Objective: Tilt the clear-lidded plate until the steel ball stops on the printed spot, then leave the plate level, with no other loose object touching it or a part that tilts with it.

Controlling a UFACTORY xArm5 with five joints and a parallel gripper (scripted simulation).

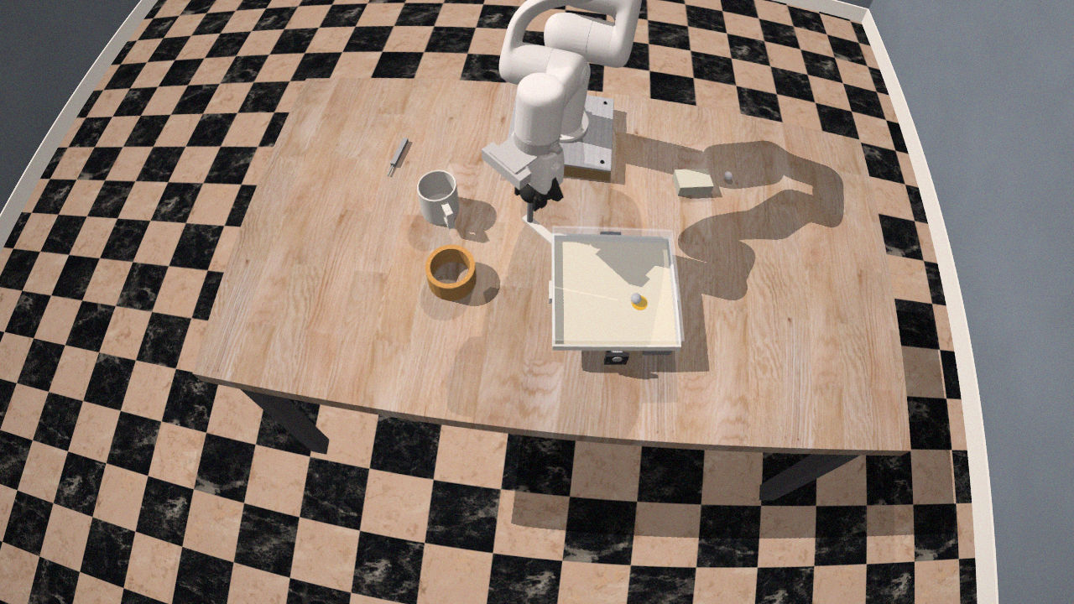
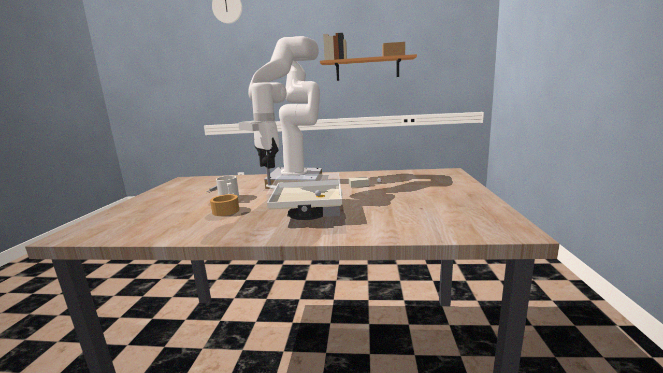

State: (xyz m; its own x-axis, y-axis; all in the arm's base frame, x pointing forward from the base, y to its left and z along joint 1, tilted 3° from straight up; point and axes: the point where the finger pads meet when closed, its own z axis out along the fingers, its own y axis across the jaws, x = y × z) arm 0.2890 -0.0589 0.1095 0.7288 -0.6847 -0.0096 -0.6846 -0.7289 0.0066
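The square cream plate (image 1: 615, 288) with a clear lid sits on a black pivot base (image 1: 615, 359) at the table's middle. The steel ball (image 1: 637, 299) rests on the orange printed spot (image 1: 638, 304), right of the plate's centre. It shows the same way in the exterior view (image 2: 318, 192). My gripper (image 1: 536, 198) hangs just beyond the plate's back left corner. It is shut on a thin upright handle post (image 1: 531, 214), which a white arm joins to that corner. The plate (image 2: 305, 195) looks close to level; I cannot tell any small tilt.
A white mug (image 1: 437, 196) and an orange ring (image 1: 450, 272) stand left of the plate, apart from it. A thin grey tool (image 1: 398, 155) lies at the back left. A cream block (image 1: 692, 182) and a small loose ball (image 1: 727, 175) lie at the back right.
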